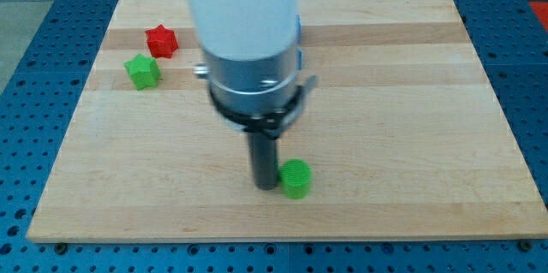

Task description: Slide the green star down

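Observation:
The green star point(142, 71) lies on the wooden board point(411, 93) near the view's upper left. A red star point(161, 41) sits just above and to the right of it, close but apart. My tip point(265, 186) is at the lower middle of the board, far to the right of and below the green star. The tip stands right beside the left side of a green round block point(296, 179). The arm's white and grey body hides the board's upper middle.
The board's bottom edge point(282, 240) runs a short way below the green round block. A blue perforated table point(34, 25) surrounds the board on all sides.

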`<act>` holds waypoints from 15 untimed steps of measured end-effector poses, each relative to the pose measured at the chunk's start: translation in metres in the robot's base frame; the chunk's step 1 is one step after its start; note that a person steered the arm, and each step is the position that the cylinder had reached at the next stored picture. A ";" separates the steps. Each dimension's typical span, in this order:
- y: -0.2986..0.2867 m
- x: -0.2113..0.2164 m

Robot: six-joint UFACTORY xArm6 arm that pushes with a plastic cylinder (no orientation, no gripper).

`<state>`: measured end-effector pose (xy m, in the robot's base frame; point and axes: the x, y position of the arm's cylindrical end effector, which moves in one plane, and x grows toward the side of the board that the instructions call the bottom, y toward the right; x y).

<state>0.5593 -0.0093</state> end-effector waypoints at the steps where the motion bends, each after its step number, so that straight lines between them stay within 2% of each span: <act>1: 0.002 0.009; 2: -0.074 0.004; 4: -0.069 -0.149; 5: -0.077 -0.203; 7: -0.188 -0.210; 8: -0.219 -0.210; 9: -0.212 -0.192; 10: -0.162 -0.165; 11: -0.169 -0.172; 12: -0.208 -0.193; 13: -0.259 -0.168; 15: -0.164 -0.106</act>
<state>0.4533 -0.1728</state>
